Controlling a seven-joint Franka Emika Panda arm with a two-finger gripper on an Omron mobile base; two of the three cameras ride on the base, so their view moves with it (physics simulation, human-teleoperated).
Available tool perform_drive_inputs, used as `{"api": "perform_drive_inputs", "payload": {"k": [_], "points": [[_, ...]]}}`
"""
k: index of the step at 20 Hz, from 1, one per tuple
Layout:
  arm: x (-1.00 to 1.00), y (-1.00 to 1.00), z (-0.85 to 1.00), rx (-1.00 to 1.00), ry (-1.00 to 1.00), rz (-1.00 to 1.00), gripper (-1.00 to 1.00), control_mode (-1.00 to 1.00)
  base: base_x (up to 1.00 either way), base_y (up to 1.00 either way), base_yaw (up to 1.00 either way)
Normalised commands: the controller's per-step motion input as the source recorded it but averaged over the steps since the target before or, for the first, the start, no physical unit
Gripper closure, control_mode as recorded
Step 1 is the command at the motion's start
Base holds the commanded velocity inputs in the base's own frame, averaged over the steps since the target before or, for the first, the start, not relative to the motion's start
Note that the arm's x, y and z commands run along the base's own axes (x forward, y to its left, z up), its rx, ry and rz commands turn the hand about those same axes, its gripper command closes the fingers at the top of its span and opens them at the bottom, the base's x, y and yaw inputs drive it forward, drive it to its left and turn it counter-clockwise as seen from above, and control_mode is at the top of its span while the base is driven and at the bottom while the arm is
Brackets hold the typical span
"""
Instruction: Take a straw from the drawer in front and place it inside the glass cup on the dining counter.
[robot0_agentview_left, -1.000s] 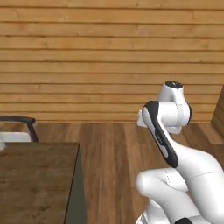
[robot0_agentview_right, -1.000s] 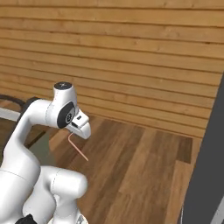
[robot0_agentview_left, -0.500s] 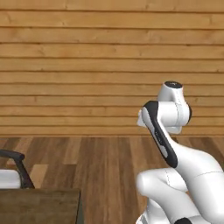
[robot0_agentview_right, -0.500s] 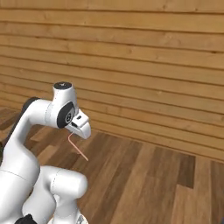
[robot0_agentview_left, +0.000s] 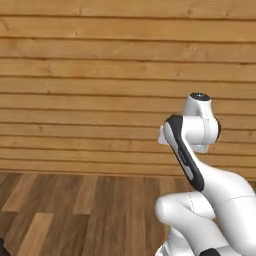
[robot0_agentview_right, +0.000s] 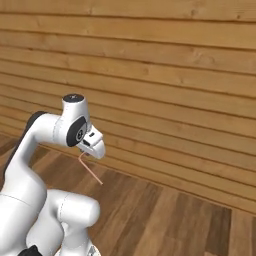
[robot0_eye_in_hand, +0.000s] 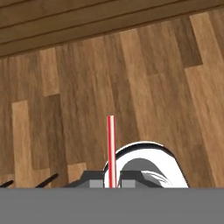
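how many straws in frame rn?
1. The straw is pinched in the shut gripper, sticking straight out past the fingertips over the wood floor. The right base view shows it hanging from the hand. None lying elsewhere.

Both base views face the plank wall (robot0_agentview_left: 100, 75); hand view faces floor (robot0_eye_in_hand: 65, 87)

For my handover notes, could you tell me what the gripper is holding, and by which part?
The gripper is shut on the straw, pinching it at one end; the rest sticks out free.
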Motion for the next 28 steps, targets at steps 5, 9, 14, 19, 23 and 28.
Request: {"api": "perform_drive_inputs", "payload": {"k": [5, 9, 14, 19, 23, 28], "points": [[0.00, 0.00, 0.00, 0.00, 0.00, 0.00, 1.00, 1.00, 0.67, 0.38, 0.33], [0.00, 0.00, 0.00, 0.00, 0.00, 0.00, 1.00, 1.00, 0.16, 0.48, 0.41], [0.00, 0.00, 0.00, 0.00, 0.00, 0.00, 1.00, 1.00, 0.00, 0.59, 0.43], [0.00, 0.00, 0.00, 0.00, 0.00, 0.00, 1.00, 1.00, 0.00, 0.39, 0.45], [0.00, 0.00, 0.00, 0.00, 0.00, 0.00, 1.00, 1.00, 0.00, 0.32, 0.45], [0.00, 0.00, 0.00, 0.00, 0.00, 0.00, 1.00, 1.00, 0.00, 0.19, 0.51]]}}
